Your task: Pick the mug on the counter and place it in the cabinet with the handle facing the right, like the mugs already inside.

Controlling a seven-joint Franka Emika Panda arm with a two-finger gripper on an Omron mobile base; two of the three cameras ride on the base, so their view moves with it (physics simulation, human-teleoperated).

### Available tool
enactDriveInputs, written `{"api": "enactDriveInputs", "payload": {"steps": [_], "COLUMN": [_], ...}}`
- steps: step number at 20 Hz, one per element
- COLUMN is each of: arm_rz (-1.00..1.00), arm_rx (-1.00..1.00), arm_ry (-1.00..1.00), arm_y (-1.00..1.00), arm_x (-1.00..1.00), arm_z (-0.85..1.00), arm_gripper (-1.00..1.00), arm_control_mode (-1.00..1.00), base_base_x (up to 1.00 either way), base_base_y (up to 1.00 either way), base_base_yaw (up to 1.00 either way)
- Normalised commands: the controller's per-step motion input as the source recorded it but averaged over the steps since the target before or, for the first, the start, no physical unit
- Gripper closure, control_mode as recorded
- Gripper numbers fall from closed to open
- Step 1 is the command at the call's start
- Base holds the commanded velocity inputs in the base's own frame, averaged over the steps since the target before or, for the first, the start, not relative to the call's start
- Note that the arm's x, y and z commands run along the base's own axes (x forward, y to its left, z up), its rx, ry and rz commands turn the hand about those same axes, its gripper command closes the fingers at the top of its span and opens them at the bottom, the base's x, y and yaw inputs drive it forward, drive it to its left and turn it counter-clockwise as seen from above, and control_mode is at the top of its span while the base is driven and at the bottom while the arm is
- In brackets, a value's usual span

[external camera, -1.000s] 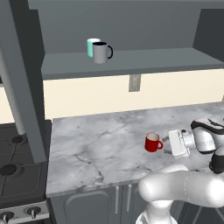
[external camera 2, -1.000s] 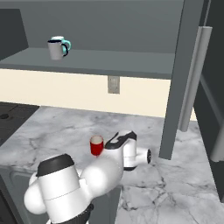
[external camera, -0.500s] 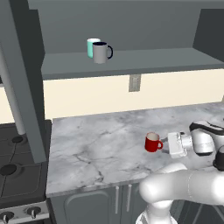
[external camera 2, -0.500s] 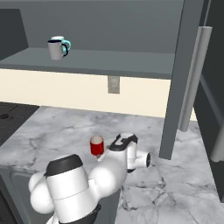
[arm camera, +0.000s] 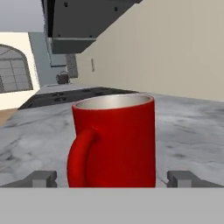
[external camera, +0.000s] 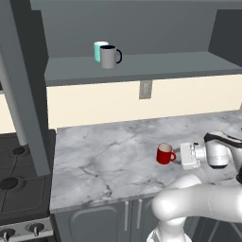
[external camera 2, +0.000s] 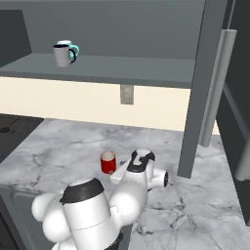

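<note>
- White-grey marble surface [external camera: 104, 151] with dark veins runs over dark grey cupboard doors, with a black stove [external camera: 19, 184] at its left end.
- Above it hangs the dark grey wall cabinet [external camera: 142, 66] with a long flat grey shelf, open at the front.
- On that shelf a grey mug with a dark handle [external camera: 109, 56] stands just in front of a teal mug [external camera: 98, 49]; in the left base view the grey mug's handle points right.
- The small glossy red mug with a pale inside [external camera: 164, 153] stands upright on the surface, roughly midway between its front and back edges.
- In the hand view its red loop handle [arm camera: 81, 157] sits on the near left side of the mug [arm camera: 116, 140].
- The white arm's tool [external camera: 182, 156] lies level with the mug, just beside it on the right in the left base view.
- The tool's two dark tips [arm camera: 41, 178] stand wide apart, one on each side of the mug, neither visibly touching it.
</note>
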Motion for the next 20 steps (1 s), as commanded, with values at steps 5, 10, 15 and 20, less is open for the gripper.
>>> {"api": "enactDriveInputs", "payload": {"steps": [5, 10, 15, 20], "arm_rz": [-0.02, -0.06, -0.09, -0.09], "arm_rx": [0.00, 0.00, 0.00, 0.00], "arm_ry": [0.00, 0.00, 0.00, 0.00], "arm_y": [0.11, 0.23, 0.16, 0.14], "arm_x": [0.00, -0.05, -0.02, 0.01], "arm_z": [-0.04, -0.03, -0.02, 0.00], "arm_gripper": [-1.00, -1.00, -1.00, 1.00], "arm_control_mode": [-1.00, -1.00, -1.00, -1.00], "base_base_x": [0.00, 0.00, 0.00, 0.00], "base_base_y": [0.00, 0.00, 0.00, 0.00], "base_base_yaw": [0.00, 0.00, 0.00, 0.00]}}
